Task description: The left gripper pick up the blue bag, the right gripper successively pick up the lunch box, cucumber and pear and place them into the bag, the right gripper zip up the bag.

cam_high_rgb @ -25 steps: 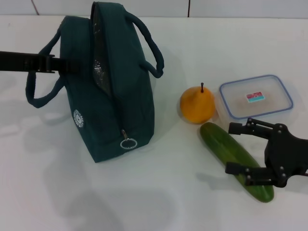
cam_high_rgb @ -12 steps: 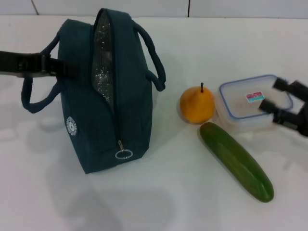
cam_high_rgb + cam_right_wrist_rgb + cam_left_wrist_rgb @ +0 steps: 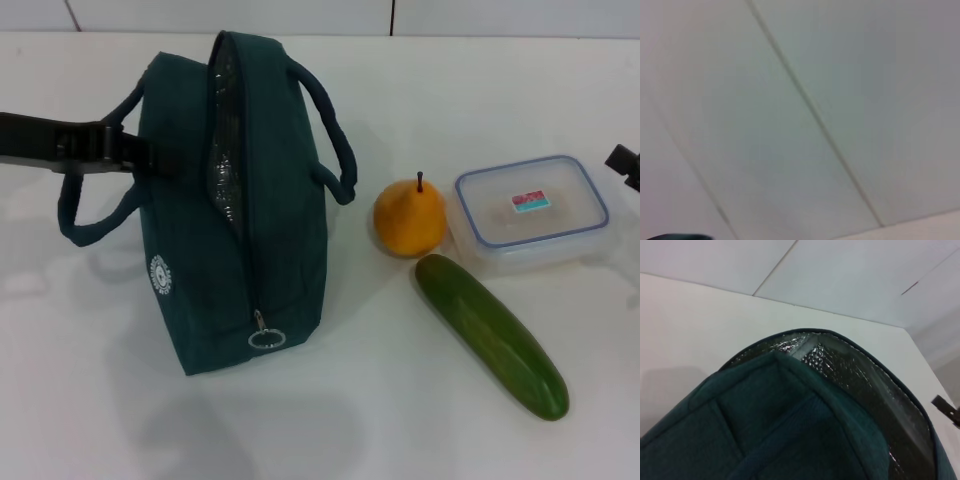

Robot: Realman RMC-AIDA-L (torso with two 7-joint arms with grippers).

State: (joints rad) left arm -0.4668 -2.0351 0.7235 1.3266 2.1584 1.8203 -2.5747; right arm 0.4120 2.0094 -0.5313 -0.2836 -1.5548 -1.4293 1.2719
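My left gripper [image 3: 125, 150] is at the blue bag [image 3: 240, 200], clenched on its handle. Rightward on the table lie the pear [image 3: 410, 217], cucumber [image 3: 490, 335], lunch box [image 3: 531, 210]. My right gripper [image 3: 627, 165]: empty, open or closed unclear.

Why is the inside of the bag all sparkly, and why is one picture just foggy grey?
Head view: light glints off the crinkled foil lining of the blue bag; soft shadows lie beside the pear and cucumber. Left wrist view: same foil sparkle up close. Right wrist view: blurred, showing only pale surfaces with lines.
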